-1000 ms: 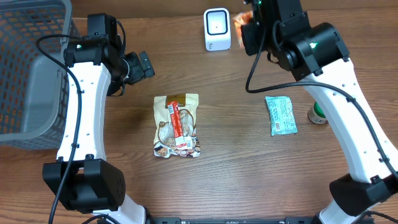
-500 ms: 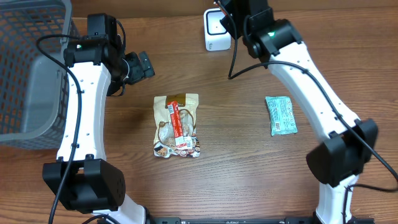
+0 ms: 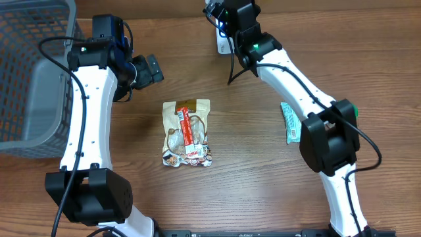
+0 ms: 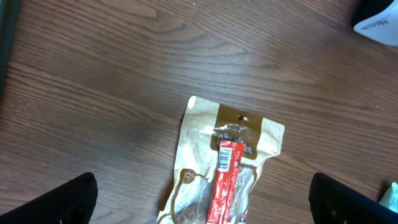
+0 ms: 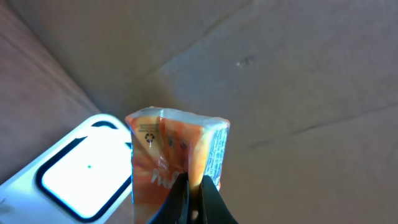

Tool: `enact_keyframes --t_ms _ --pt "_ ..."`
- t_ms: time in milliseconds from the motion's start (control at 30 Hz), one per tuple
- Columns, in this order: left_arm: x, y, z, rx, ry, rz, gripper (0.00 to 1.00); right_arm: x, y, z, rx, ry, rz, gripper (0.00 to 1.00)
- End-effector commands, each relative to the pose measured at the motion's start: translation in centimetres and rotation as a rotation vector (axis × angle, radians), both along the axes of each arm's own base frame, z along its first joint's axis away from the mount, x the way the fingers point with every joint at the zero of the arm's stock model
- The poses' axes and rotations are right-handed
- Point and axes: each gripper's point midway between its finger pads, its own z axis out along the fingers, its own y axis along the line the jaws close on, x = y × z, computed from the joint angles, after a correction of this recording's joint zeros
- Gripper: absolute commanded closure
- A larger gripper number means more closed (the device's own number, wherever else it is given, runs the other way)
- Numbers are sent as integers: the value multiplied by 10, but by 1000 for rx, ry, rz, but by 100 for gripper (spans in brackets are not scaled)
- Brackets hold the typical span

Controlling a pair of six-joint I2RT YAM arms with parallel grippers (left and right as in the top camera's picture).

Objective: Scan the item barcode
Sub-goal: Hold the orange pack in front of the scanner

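**A:** The right end effector (image 5: 193, 202) is clenched on the orange packet (image 5: 177, 155), pinching its lower edge. The arm is stretched to the far middle of the surface (image 3: 263, 184).

**B:** And the scanner (image 5: 81, 177)?

**A:** Right there. In the wrist view the white scanner sits just beside the packet, down and to its left, with its bright window facing up. The packet stands up out of the fingertips, so its long axis runs straight away from the end effector. It's held off the surface and isn't touching the scanner, as far as I can tell.

**B:** So the coming move is a small one?

**A:** I'd judge so: shift the packet left over that window and turn the printed face toward it. I can't make out a barcode. There's fine print on the right-hand face, too small to read.

**B:** What about the other arm?

**A:** The left end effector (image 3: 152, 68) hangs released, jaws wide, holding nothing. It's at the left, well apart from the scanner, so the right arm is clearly the nearer one.

**B:** Give me the count.

**A:** One scanner and one orange packet in the grip. One brown pouch (image 3: 186, 133) lies in the middle with a red strip (image 4: 229, 177) on it. One teal packet (image 3: 294, 125) lies at the right, partly under the right arm. One basket (image 3: 20, 131) stands at the far left.
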Motion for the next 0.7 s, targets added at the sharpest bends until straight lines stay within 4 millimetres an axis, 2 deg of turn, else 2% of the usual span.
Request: enact_keyframes --t_ms 0,167,400,467,667 --pt "1 -2 12 8 -34 -17 0 10 -3 -14 -23 -27 -39 96" --pt "1 -2 12 9 -34 -17 0 16 -1 -27 -80 -43 -26 96" --pt "1 -2 12 8 -34 -17 0 20 0 -68 -295 -11 38 96" --pt "1 -2 12 8 -34 -17 0 22 0 -70 -294 -19 34 96" --pt "1 -2 12 9 -35 -17 0 24 5 -62 -275 -68 17 96"
